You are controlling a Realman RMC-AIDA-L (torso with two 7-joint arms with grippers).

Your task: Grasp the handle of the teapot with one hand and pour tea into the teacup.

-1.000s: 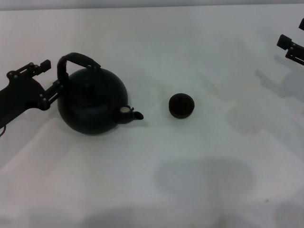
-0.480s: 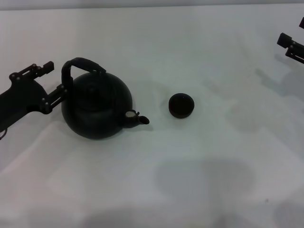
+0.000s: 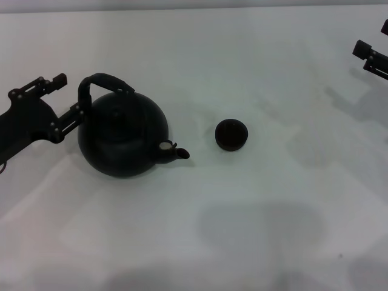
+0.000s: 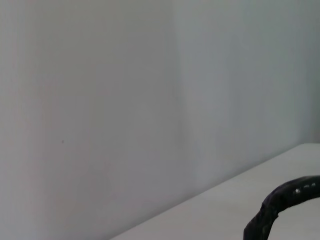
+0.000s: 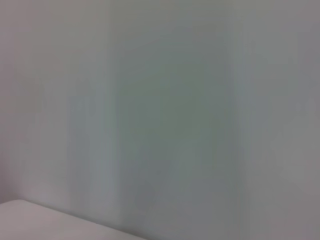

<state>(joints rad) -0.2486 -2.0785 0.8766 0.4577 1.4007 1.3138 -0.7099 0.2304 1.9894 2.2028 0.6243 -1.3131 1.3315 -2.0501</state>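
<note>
The matte-black teapot (image 3: 123,136) stands on the white table, left of centre, its short spout (image 3: 177,153) pointing right toward the teacup (image 3: 231,134). That small dark cup sits apart from the spout. The black arched handle (image 3: 104,80) rises over the pot, and a piece of the handle (image 4: 282,200) shows in the left wrist view. My left gripper (image 3: 71,94) is open just left of the handle's left upright, with one finger above and one below that end. My right gripper (image 3: 366,58) hangs open at the far right edge, away from everything.
The white table (image 3: 200,230) runs all around the pot and cup, with soft grey shadows in front. A pale wall fills both wrist views.
The teapot has shifted a little to the right and toward me, its spout now closer to the cup. My left gripper stays at the handle's left end. The right arm is unmoved.
</note>
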